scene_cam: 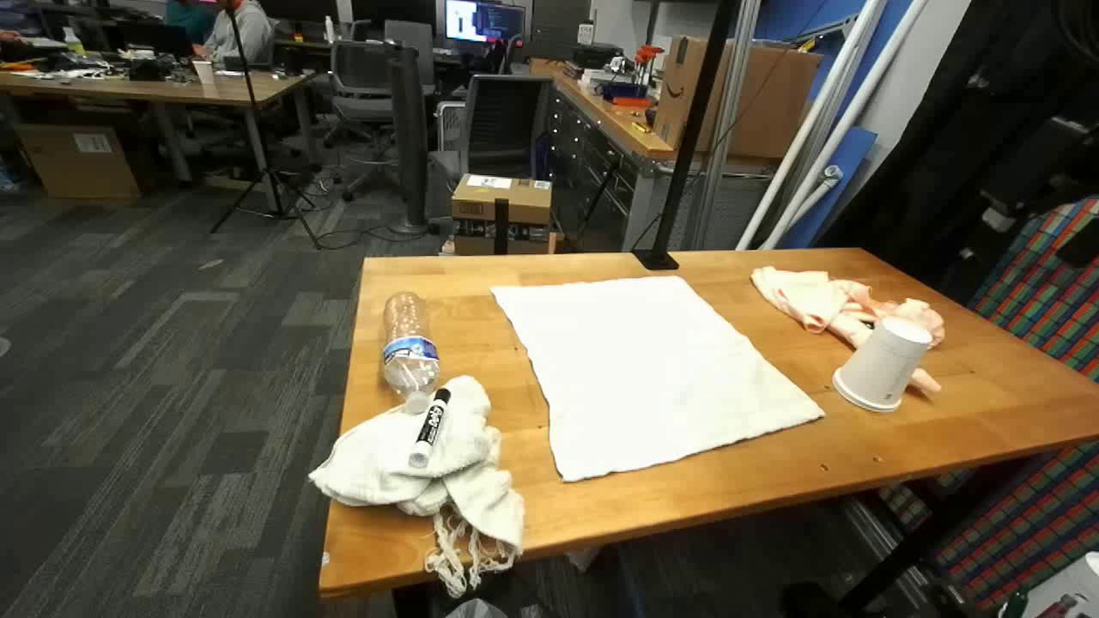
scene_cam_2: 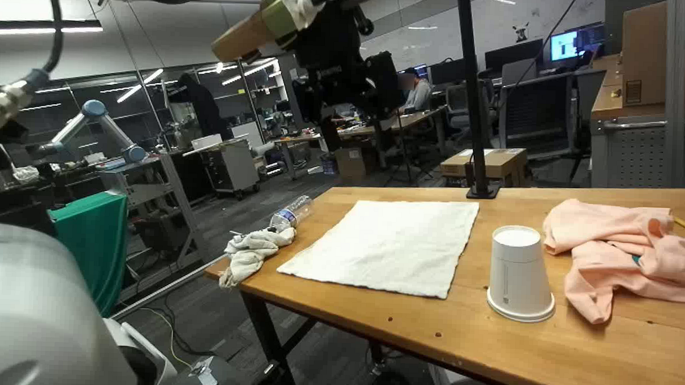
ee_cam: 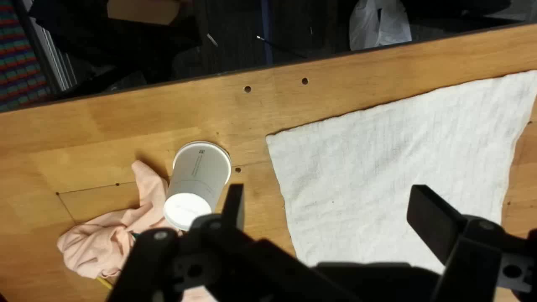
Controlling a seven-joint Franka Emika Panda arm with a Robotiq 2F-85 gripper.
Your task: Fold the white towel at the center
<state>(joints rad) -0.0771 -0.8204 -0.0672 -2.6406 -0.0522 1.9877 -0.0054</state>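
Overhead, jaws gape wide — the white towel [scene_cam: 657, 369] lies flat on the table [scene_cam: 476, 339].

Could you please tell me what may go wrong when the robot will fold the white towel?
1. The white towel lies flat on the table, so the open gripper might close without catching an edge.
2. The upside-down white cup stands near the towel; a low sideways move could tip it.
3. The marker lies on a crumpled rag that hangs partly over the table's edge; a bump might send the marker rolling off.
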